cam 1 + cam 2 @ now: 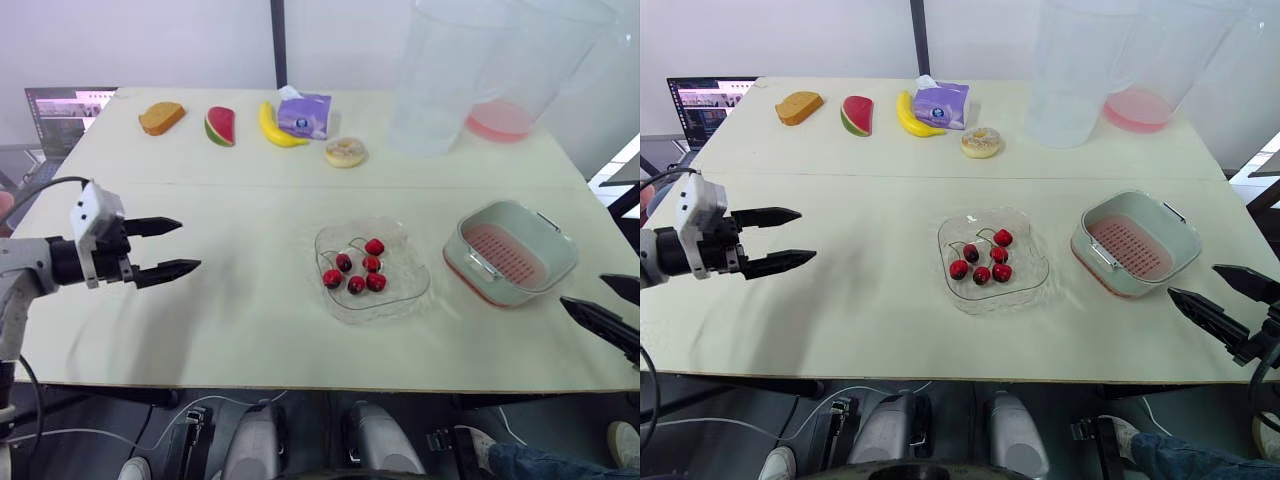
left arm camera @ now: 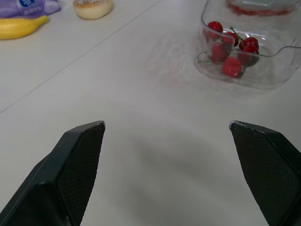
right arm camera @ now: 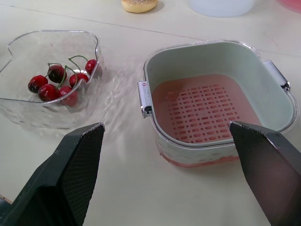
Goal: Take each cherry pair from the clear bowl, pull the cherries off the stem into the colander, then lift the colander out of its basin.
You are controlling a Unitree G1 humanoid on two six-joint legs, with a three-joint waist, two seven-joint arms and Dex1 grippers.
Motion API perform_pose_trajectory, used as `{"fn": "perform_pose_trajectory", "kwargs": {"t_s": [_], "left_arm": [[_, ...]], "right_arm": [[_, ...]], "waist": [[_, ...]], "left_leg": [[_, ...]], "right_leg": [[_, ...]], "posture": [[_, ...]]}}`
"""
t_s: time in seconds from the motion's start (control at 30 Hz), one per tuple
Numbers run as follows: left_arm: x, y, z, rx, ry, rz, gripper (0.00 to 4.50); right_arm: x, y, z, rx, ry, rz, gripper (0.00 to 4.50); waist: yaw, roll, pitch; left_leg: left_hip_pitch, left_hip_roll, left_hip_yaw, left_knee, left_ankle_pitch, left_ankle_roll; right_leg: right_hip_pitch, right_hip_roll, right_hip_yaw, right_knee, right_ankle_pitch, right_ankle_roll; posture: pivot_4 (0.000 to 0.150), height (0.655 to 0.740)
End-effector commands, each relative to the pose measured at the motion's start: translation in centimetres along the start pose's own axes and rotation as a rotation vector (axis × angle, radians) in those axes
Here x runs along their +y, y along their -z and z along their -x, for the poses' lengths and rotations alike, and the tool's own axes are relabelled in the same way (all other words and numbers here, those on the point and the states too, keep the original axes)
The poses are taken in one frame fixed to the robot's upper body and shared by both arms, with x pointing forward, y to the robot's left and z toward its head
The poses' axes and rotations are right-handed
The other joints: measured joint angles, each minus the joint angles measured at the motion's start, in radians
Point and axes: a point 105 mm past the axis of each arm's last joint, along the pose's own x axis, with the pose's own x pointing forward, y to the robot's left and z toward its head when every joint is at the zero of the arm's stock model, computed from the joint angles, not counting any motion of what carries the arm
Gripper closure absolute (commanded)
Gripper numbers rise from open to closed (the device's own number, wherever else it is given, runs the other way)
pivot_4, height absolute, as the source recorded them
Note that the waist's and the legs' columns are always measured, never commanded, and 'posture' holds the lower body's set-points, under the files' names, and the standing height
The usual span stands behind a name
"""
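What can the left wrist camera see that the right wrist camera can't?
Left wrist camera's extras: the banana and the purple tissue pack.
Right wrist camera's extras: a look down into the pink colander, holes and all, sitting in its basin.
Both share the clear bowl holding the cherries, and the donut farther back.

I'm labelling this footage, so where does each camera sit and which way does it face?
Head eyes: forward and down over the table; left gripper and right gripper show, both open.
Left wrist: along its fingers toward the clear bowl of cherries.
Right wrist: along its fingers toward the colander.
Shared: both wrist views show the clear bowl.
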Motion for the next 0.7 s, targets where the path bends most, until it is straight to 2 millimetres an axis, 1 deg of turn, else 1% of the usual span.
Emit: {"fn": "perform_pose_trajectory", "kwargs": {"t_s": [0.03,0.17,0.7], "left_arm": [[-0.05,-1.18,0.06,-0.022,-0.001,-0.060,0.04],[0.04,-1.17,0.00,-0.029,-0.005,-0.033,0.04],[0.38,-1.47,-0.04,-0.040,-0.020,-0.053,0.04]], "right_arm": [[0.01,-0.82,0.35,-0.018,0.018,0.036,0.00],[0.03,-0.89,0.35,-0.018,0.019,0.036,0.00],[0.27,-0.89,0.32,-0.021,0.016,0.030,0.00]], "waist": [[0.000,0.000,0.000],[0.000,0.000,0.000],[0.000,0.000,0.000]], "left_leg": [[0.000,0.000,0.000,0.000,0.000,0.000],[0.000,0.000,0.000,0.000,0.000,0.000],[0.000,0.000,0.000,0.000,0.000,0.000]], "right_leg": [[0.000,0.000,0.000,0.000,0.000,0.000],[0.000,0.000,0.000,0.000,0.000,0.000],[0.000,0.000,0.000,0.000,0.000,0.000]], "posture": [[0.150,0.7400],[0.150,0.7400],[0.150,0.7400]]}}
